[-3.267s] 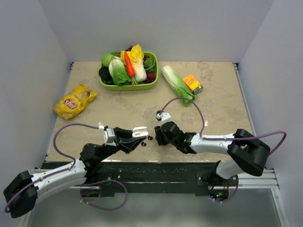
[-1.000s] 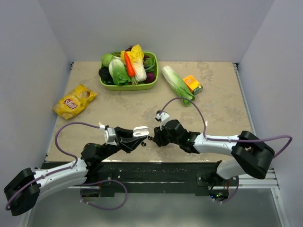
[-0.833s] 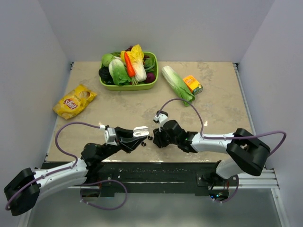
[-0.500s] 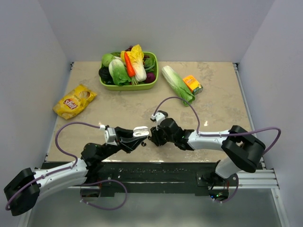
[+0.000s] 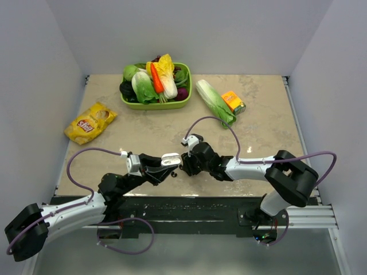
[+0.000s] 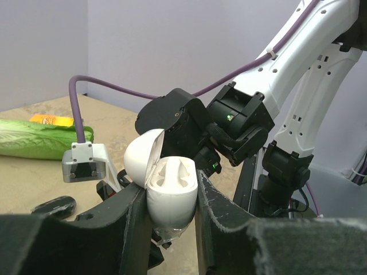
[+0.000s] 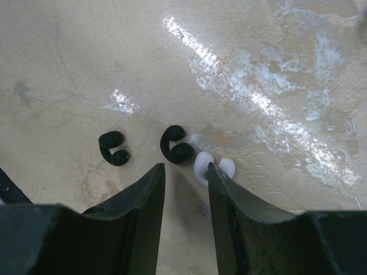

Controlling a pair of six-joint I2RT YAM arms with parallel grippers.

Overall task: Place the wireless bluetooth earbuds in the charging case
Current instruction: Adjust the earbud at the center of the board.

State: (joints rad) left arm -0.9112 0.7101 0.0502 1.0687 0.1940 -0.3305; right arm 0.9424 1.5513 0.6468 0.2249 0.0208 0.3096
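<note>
My left gripper (image 6: 170,201) is shut on the white charging case (image 6: 172,195) and holds it upright above the table with its lid open; both sockets look empty. It also shows in the top view (image 5: 170,160). My right gripper (image 7: 184,171) is open and low over the table, just right of the case in the top view (image 5: 184,165). Two black earbuds (image 7: 113,148) (image 7: 176,144) lie just beyond its fingertips. A white earbud (image 7: 223,167) lies against the tip of the right-hand finger (image 7: 221,189). Bare table shows between the jaws.
A green basket (image 5: 155,106) of vegetables stands at the back. A loose cabbage (image 5: 214,102) and an orange box (image 5: 233,102) lie to its right. A yellow chips bag (image 5: 90,122) lies at the left. The right arm's cable (image 5: 221,121) loops above the table.
My right gripper has moved left, towards the earbuds and the held case. The left arm and the case have stayed put.
</note>
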